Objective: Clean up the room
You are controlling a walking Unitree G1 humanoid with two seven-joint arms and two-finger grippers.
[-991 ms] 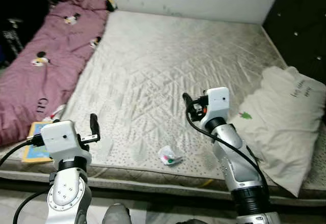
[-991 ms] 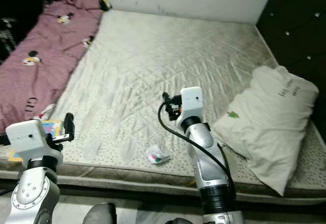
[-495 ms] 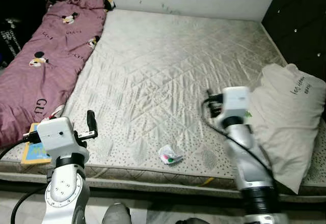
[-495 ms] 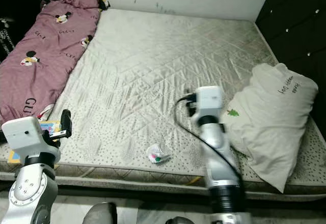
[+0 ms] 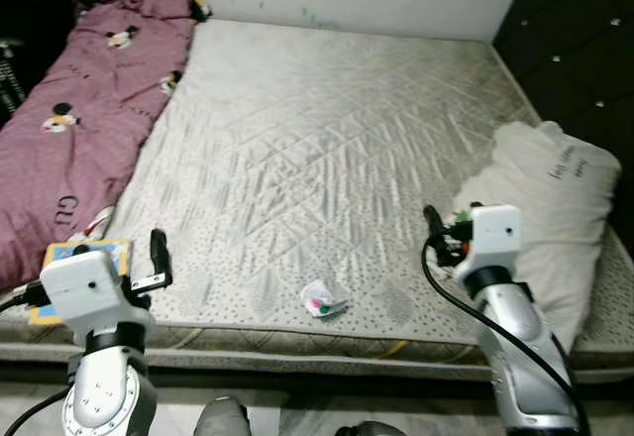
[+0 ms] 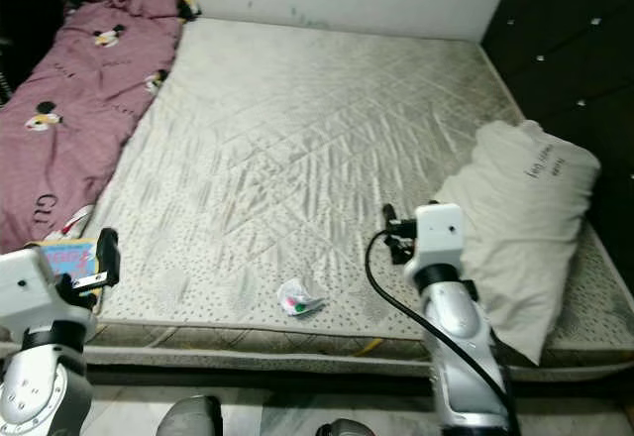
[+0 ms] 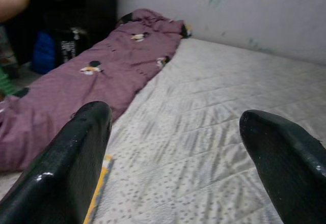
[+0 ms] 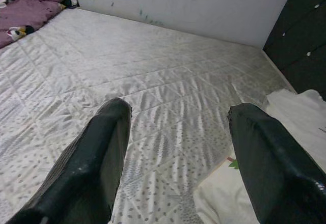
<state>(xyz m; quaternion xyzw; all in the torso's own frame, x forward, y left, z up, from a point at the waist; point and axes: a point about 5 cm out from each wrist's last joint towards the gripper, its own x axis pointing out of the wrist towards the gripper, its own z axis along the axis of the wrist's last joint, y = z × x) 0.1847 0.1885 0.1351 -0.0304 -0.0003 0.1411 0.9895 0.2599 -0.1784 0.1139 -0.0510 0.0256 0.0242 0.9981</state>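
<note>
**Both hands released over the bed, wrapper near the front edge**

Facing a bare quilted mattress [image 5: 327, 139] on a bed set against a pale wall. Near the front edge, about midway across: a small crumpled white wrapper [image 5: 324, 298] with green and pink bits, lying alone on the dotted border of the mattress, between the two arms and touched by neither.

Left hand [image 5: 157, 258] raised over the front left corner of the bed, fingers [image 7: 76, 168] spread wide apart and holding nothing. Just beside it, at the mattress edge: a flat book [image 5: 84, 263] with a yellow border, partly hidden behind the wrist housing.

Right hand [image 5: 434, 226] up over the right side of the mattress, just beside a cream pillow [image 5: 550, 198] with a small green mark and dark lettering; fingers [image 8: 97, 158] likewise apart, nothing between them.

Along the left side of the bed: a rumpled purple blanket [image 5: 84, 109] printed with cartoon mice, running back to the wall. To the right: a dark tufted panel [image 5: 584, 40] with studs.
</note>
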